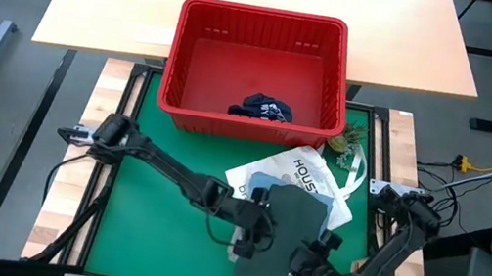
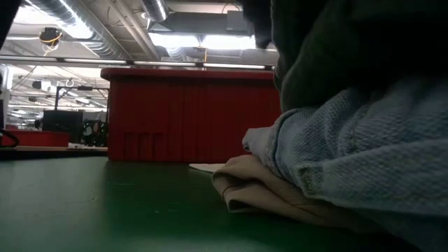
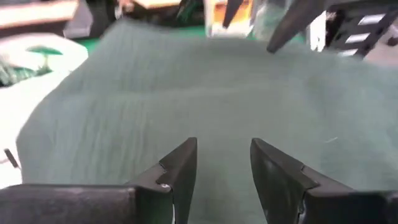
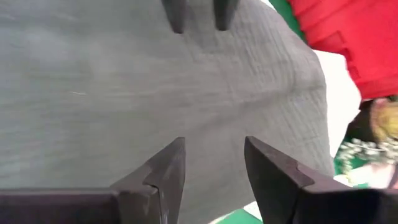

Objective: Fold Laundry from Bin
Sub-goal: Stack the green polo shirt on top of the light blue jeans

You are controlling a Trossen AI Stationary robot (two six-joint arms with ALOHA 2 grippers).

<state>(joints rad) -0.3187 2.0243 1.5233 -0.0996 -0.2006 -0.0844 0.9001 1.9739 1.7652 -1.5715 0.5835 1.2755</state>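
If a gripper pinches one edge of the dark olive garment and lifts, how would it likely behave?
The dark olive garment would probably drape and sag, being thin, finely crinkled cloth, as the right wrist view shows. It looks light for its spread. Lying atop the white tote bag and other laundry, it may drag them along.

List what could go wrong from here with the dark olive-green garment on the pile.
The dark olive-green garment lies on a stack with the white printed tote bag under it; a pinch by the open left gripper or right gripper may snag lower layers. The navy shorts remain in the red plastic bin.
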